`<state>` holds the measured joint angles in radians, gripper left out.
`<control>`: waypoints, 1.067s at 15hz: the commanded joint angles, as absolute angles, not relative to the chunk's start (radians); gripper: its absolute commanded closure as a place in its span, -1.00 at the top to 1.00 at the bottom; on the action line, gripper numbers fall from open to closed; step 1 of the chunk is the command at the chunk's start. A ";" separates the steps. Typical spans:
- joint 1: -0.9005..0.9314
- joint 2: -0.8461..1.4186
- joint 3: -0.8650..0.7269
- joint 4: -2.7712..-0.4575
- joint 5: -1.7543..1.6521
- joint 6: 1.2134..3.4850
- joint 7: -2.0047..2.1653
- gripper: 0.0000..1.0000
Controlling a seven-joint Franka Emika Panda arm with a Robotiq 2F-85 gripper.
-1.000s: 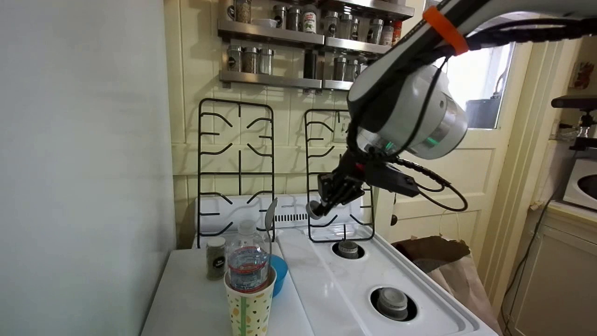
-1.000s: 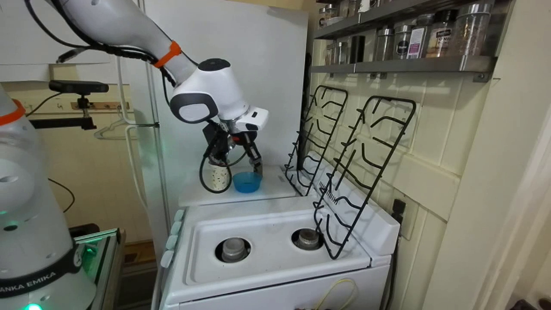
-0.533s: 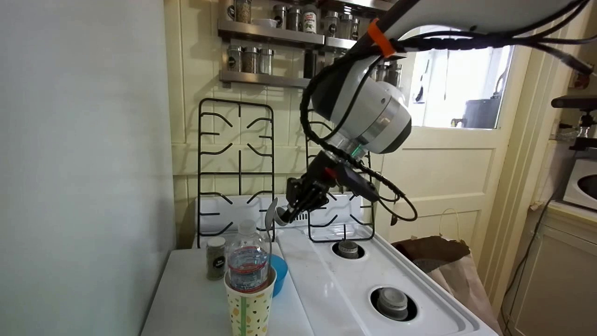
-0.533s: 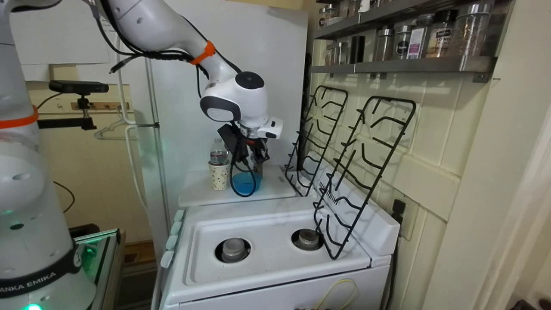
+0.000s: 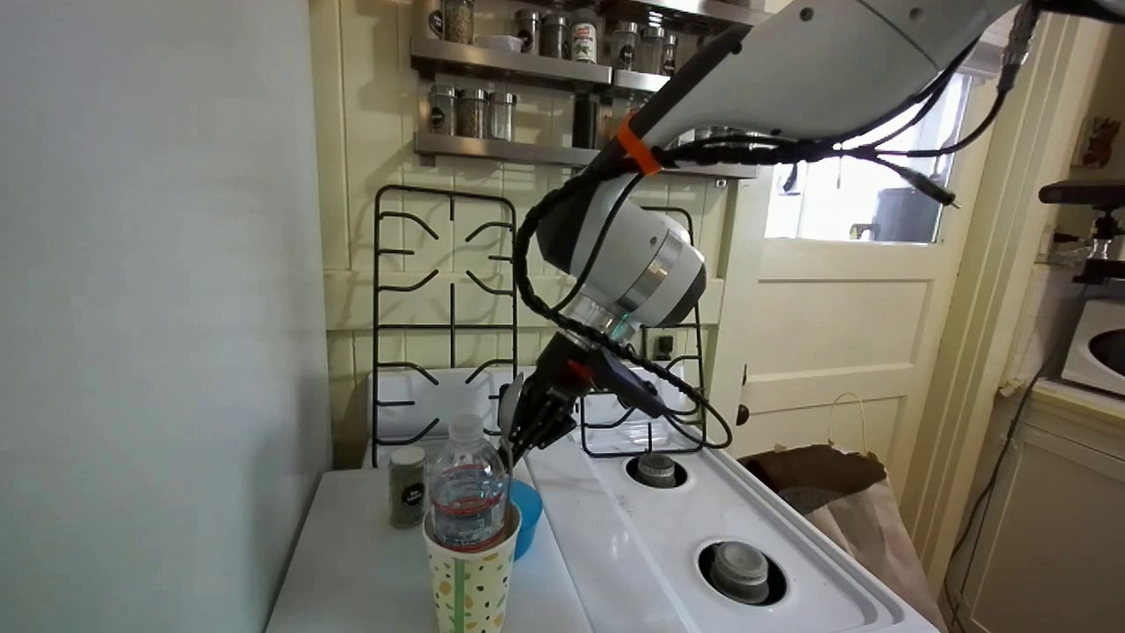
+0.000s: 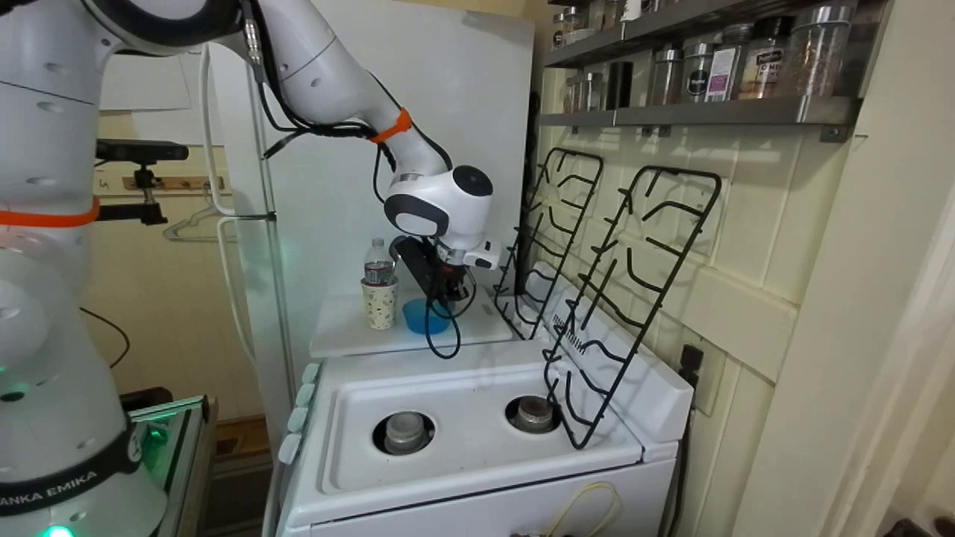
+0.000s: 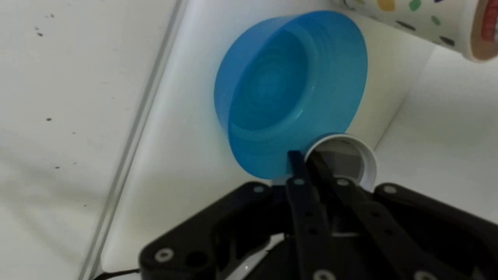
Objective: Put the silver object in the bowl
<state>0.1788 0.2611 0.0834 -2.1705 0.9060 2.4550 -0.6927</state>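
Note:
The light-blue bowl (image 7: 268, 85) lies in the middle of the wrist view, with nothing seen in it. It stands on the white surface behind the patterned cup and shows in both exterior views (image 5: 527, 520) (image 6: 424, 319). My gripper (image 7: 305, 155) is shut on the silver object (image 7: 370, 165), a small round lid-like piece with a pale rim and dark grey inside. The silver object overlaps the bowl's near rim in the wrist view; whether they touch I cannot tell. In an exterior view my gripper (image 5: 514, 448) is just above and behind the bowl. The silver object is hidden in both exterior views.
A patterned cup (image 5: 472, 580) holding a clear bottle (image 5: 468, 492) and an upright spoon (image 5: 509, 403) stands beside the bowl. A spice jar (image 5: 407, 488) is behind it. Black grates (image 6: 656, 289) lean on the wall over the stove (image 6: 470, 447). A fridge wall (image 5: 158, 316) stands alongside.
My gripper has moved down and across to the bowl with the silver object in it, leftward in an exterior view. The bowl, cup and bottle have not moved.

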 commanded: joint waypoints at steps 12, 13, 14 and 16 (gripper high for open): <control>0.107 0.016 0.129 -2.343 0.618 2.377 -0.560 1.00; 0.097 -0.035 0.126 -2.388 0.607 2.408 -0.536 1.00; 0.088 -0.086 0.119 -2.435 0.615 2.444 -0.518 1.00; 0.083 -0.198 0.099 -2.533 0.593 2.506 -0.458 1.00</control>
<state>0.0936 -0.0003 0.1176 -2.3489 0.6335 2.4208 -0.5472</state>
